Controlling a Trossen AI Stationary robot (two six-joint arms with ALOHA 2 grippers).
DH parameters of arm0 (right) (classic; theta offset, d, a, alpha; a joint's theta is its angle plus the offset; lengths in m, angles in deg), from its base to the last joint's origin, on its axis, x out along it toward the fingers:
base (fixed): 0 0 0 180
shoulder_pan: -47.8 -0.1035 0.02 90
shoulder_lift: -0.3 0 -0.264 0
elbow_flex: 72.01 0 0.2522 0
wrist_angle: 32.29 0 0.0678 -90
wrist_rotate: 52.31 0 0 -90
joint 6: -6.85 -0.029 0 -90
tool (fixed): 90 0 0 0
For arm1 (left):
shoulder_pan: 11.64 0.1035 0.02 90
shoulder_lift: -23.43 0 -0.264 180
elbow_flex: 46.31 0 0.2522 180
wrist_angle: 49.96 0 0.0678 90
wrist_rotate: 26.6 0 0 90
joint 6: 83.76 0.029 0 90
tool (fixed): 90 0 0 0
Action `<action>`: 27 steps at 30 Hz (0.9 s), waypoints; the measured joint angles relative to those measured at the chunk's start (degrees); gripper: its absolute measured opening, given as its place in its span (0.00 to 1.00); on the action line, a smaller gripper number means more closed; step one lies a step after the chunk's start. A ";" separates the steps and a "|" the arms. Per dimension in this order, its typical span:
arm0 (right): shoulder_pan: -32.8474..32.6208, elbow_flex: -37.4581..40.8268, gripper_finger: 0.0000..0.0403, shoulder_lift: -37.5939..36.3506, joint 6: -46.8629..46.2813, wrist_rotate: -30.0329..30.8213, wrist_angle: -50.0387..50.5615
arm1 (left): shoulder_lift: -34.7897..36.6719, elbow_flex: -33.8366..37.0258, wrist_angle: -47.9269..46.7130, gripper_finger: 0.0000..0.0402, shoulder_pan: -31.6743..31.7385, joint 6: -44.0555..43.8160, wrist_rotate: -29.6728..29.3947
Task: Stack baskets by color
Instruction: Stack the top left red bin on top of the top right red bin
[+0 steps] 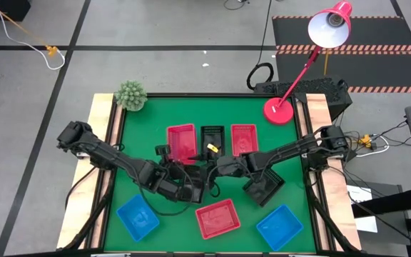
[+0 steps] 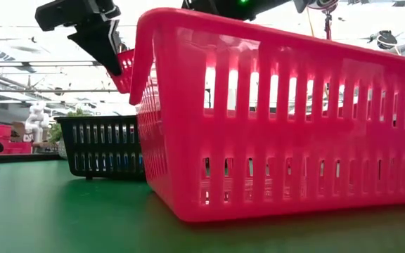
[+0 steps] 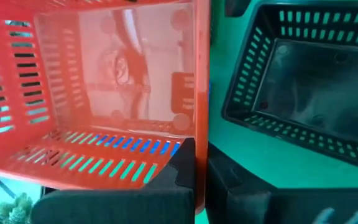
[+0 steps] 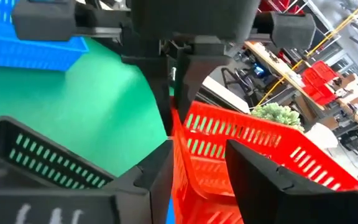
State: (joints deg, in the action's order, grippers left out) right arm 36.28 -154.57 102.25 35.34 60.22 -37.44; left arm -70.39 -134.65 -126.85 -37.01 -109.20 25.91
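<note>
A red basket point(image 1: 180, 141) is held tilted above the green table, left of centre, with my left gripper point(image 3: 201, 171) shut on it. In the low view it shows high up behind another red basket point(image 2: 273, 119). My right gripper point(image 4: 197, 177) is open at the same raised basket. Its two fingers stand on either side of the basket's wall point(image 4: 197, 158), just below my left gripper point(image 4: 176, 93). Whether they touch it I cannot tell. A black basket point(image 3: 303, 93) rests on its base on the table beside the raised one. My left gripper pinches one wall of the red basket at its rim point(image 3: 199, 146) between its two fingers, one finger inside the basket and one outside. The fingers slant down from the table's left side. The basket is lifted clear of the table and tilted.
On the table rest another red basket point(image 1: 244, 138) at the far right, a black basket point(image 1: 264, 187) under my right arm, a red basket point(image 1: 217, 218) near the front, and blue baskets point(image 1: 137, 218) point(image 1: 280, 227) at both front corners. A red lamp base point(image 1: 278, 111) and a small plant point(image 1: 130, 95) stand at the back.
</note>
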 joint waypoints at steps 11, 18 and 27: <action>0.43 -0.04 0.24 -0.13 3.96 0.03 4.39 | 0.00 -1.41 -0.17 0.01 -0.86 0.26 -0.72; 0.47 0.07 0.20 0.10 6.18 0.04 6.25 | 0.07 -3.81 0.43 0.05 -1.38 -0.72 -1.54; 0.16 0.07 0.14 0.00 6.86 -0.13 6.05 | 0.09 -4.66 0.14 0.04 -2.48 -0.12 -1.61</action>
State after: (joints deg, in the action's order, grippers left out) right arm 36.44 -154.50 102.25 42.20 60.09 -31.40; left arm -70.31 -139.31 -126.71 -39.48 -109.32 24.30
